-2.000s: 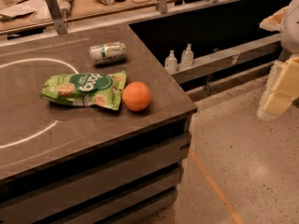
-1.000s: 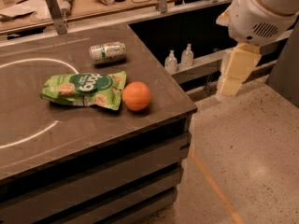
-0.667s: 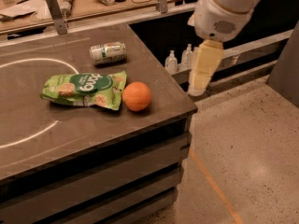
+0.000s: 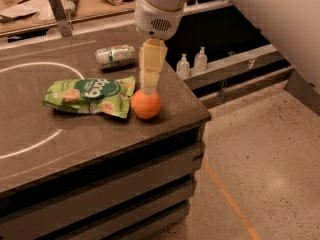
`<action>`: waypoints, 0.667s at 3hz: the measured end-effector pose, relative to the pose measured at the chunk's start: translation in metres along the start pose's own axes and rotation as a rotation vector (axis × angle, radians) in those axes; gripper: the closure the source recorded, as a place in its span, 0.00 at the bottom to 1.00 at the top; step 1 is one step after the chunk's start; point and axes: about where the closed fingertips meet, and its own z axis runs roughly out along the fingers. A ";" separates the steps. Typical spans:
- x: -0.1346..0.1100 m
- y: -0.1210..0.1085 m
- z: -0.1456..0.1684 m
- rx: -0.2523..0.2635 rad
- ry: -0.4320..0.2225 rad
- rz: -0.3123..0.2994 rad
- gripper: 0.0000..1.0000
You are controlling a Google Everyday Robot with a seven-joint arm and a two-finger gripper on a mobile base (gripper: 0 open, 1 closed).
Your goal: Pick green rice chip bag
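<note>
My blocky pale-yellow gripper (image 4: 148,87) hangs just over the smooth round orange (image 4: 146,105); apart or together, I cannot tell. Just left lies the flat, crinkly light-green rice chip bag (image 4: 90,96) on the dark glossy tabletop (image 4: 75,144).

End effector (image 4: 148,87) over orange (image 4: 146,106), beside chip bag (image 4: 89,96).

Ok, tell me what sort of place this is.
Probably a robot test area in an office or lab: a dark counter reflecting a ring-shaped light holds a green rice chip bag, orange and can; cluttered workbench behind; speckled floor. The gripper hangs at the orange's top.
</note>
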 end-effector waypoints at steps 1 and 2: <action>-0.064 -0.010 0.021 -0.042 -0.013 -0.087 0.00; -0.113 -0.015 0.043 -0.066 -0.023 -0.154 0.00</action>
